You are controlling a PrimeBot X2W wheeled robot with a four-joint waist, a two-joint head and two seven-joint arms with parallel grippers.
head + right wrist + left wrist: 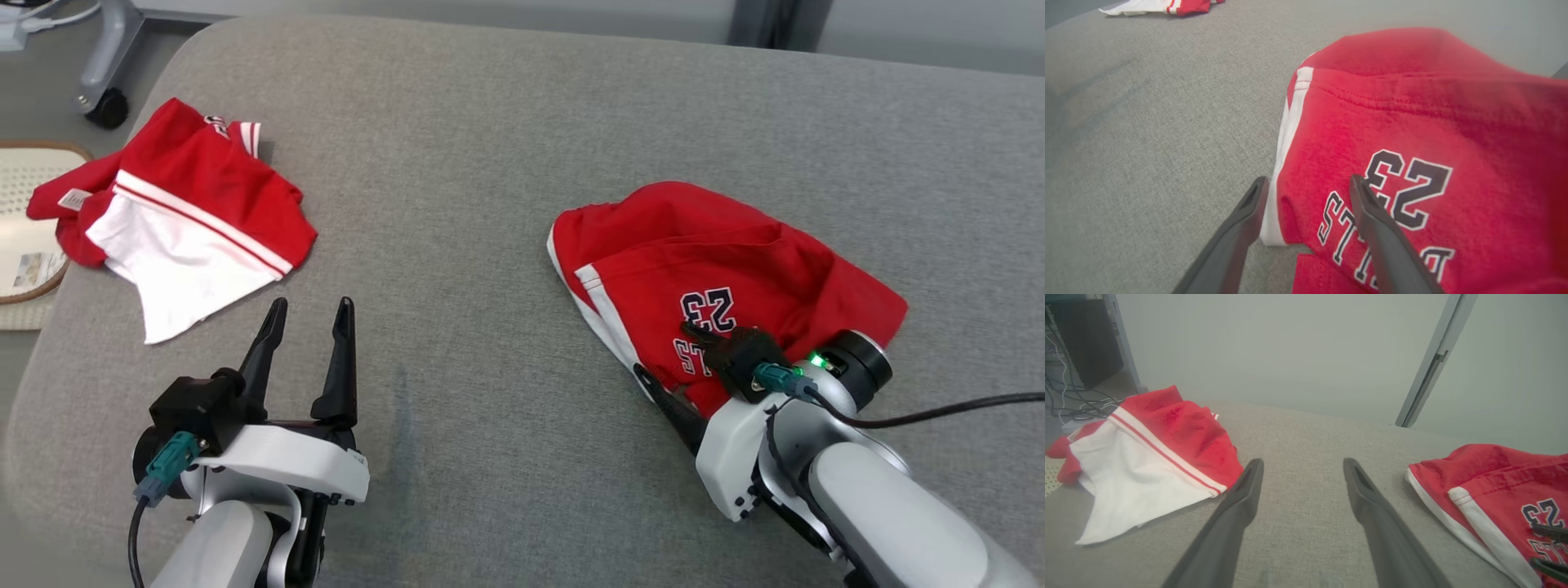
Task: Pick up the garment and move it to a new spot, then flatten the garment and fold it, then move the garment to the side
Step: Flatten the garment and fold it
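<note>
Right gripper (pixel 663 349): in the head view one of its fingers is mostly hidden behind its own camera block (pixel 747 363); just the tip shows.

Numbered garment (pixel 718 253): the word under the number is partly covered by one finger (pixel 1384 237) and cut off at six o'clock in the right wrist view, so it can't be read whole. The far folds are blurred there, and the cloth runs off at three o'clock.

Second garment (pixel 196 212): the tag (pixel 73 198) is too small to read.

Pale tray (pixel 24 245): cut off at nine o'clock, can't tell what it is.

Chair base (pixel 106 57): cut off at eleven o'clock.

Right forearm (pixel 898 523) and left forearm (pixel 212 547): both run off at six o'clock.
</note>
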